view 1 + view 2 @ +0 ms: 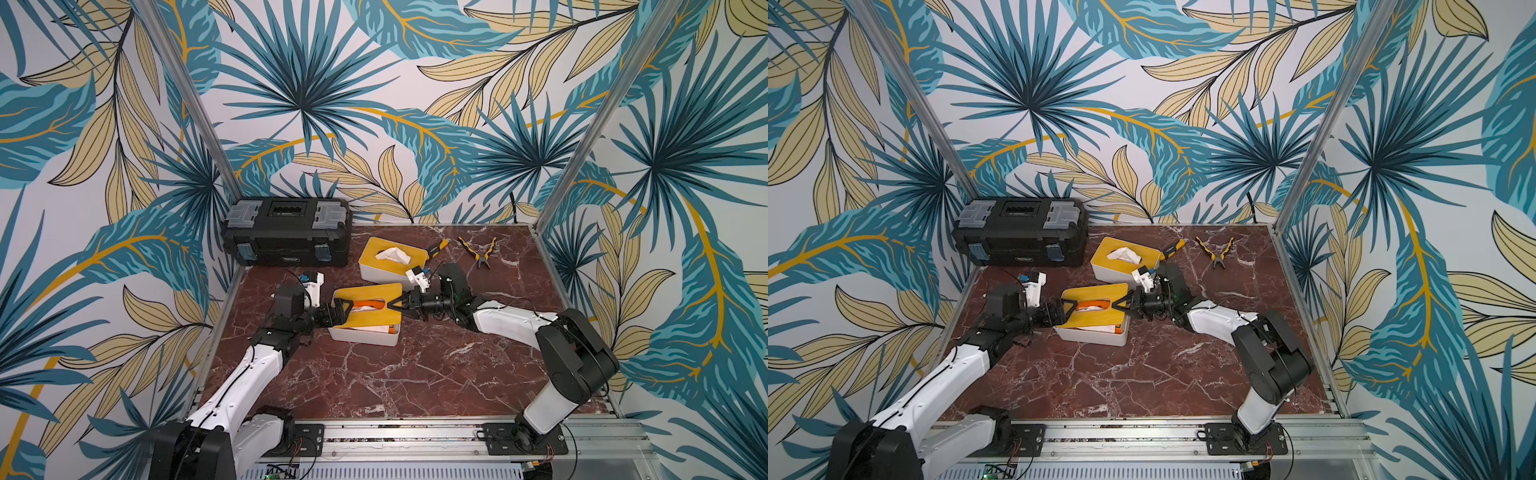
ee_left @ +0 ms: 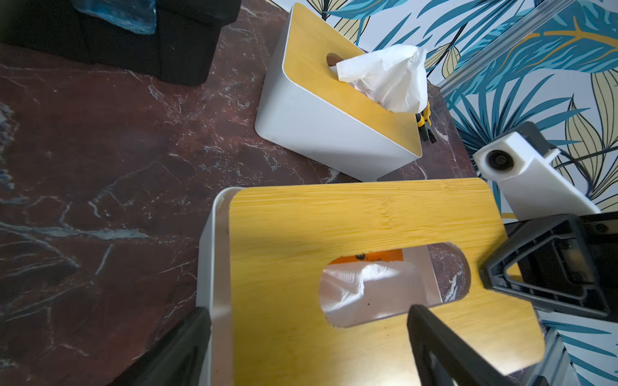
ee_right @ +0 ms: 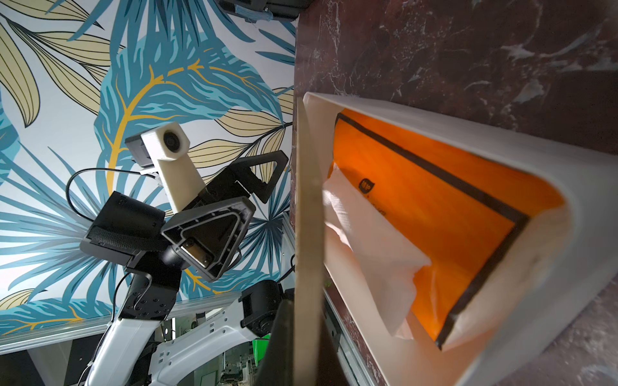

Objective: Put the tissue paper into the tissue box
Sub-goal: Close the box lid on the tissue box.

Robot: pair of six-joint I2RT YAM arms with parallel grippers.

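Observation:
The near tissue box (image 1: 360, 336) is white, and its bamboo lid (image 1: 368, 322) lies askew over it, lifted off the rim at one end. My right gripper (image 1: 392, 306) is shut on that lid's edge (image 3: 309, 234). Inside lies the tissue paper (image 3: 368, 240), white sheets in an orange pack (image 3: 434, 200). It also shows through the lid's slot (image 2: 364, 284). My left gripper (image 1: 343, 311) is open, with its fingers (image 2: 431, 337) standing either side of the lid's other end (image 2: 301, 267) and nothing gripped.
A second white tissue box (image 1: 392, 266) stands just behind, with a tissue poking out of its lid. A black toolbox (image 1: 286, 237) sits at the back left. Yellow-handled pliers (image 1: 478, 249) and another yellow-handled tool (image 1: 438, 247) lie at the back right.

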